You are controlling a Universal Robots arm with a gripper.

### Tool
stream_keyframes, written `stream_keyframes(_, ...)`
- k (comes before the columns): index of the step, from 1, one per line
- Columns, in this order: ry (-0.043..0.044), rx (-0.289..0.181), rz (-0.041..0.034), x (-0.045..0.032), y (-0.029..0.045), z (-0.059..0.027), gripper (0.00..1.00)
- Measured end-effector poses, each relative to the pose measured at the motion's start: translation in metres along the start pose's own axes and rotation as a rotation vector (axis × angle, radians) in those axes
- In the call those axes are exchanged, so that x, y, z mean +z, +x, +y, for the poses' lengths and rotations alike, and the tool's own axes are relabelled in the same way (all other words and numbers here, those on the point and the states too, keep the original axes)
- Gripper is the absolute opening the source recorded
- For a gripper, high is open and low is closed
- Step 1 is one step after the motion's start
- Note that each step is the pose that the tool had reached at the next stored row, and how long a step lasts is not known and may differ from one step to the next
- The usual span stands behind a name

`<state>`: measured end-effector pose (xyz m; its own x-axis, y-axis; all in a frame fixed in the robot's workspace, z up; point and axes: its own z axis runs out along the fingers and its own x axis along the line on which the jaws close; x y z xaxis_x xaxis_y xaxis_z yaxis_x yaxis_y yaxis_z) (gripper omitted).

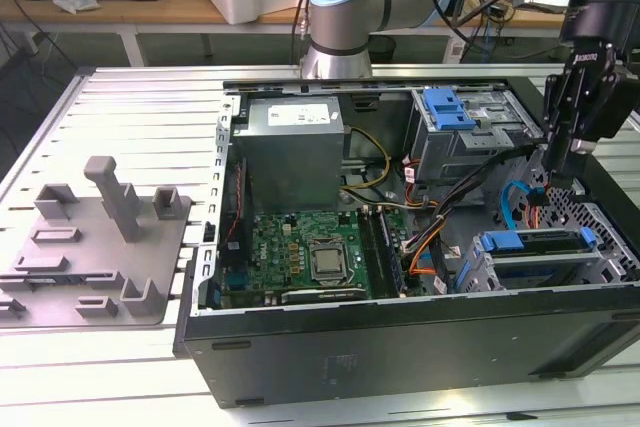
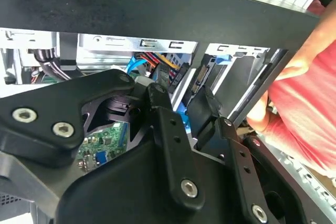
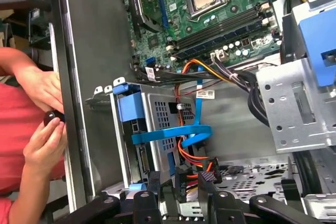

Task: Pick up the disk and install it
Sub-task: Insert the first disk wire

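Exterior view: the black two-finger gripper (image 1: 553,178) hangs over the open black computer case (image 1: 400,357), toward the exterior view's right. It is near the flat silver hard disk with a blue plastic bracket (image 1: 512,243), which I log as slotted into the lower grey metal bay, beside the green motherboard (image 1: 290,247). In the first wrist view the fingers (image 3: 153,183) are partly closed, orange and red cables (image 3: 188,156) lie just beyond the tips, and a person's hands (image 3: 44,140) sit just outside the case wall.
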<state>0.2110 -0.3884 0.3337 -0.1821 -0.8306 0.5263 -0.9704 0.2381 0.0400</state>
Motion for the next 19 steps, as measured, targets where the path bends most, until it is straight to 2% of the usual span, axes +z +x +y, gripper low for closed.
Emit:
stream_keyframes(4, 0.0014, 0.002, 0.0089, 0.0007, -0.0030, 0.0003, 0.42)
stream_keyframes(10, 0.0044, 0.005, 0.0305, 0.0005, -0.0092, 0.0015, 0.42)
stream_keyframes(12, 0.0050, 0.005, 0.0357, 0.0010, -0.0106, 0.0016, 0.40)
stream_keyframes(13, 0.0054, 0.006, 0.0391, 0.0013, -0.0116, 0.0018, 0.33)
stream_keyframes(14, 0.0056, 0.006, 0.0418, 0.0017, -0.0126, 0.0018, 0.33)
stream_keyframes(16, 0.0057, 0.006, 0.0449, 0.0028, -0.0139, 0.0017, 0.33)
stream_keyframes(19, 0.0057, 0.006, 0.0456, 0.0034, -0.0144, 0.0014, 0.33)
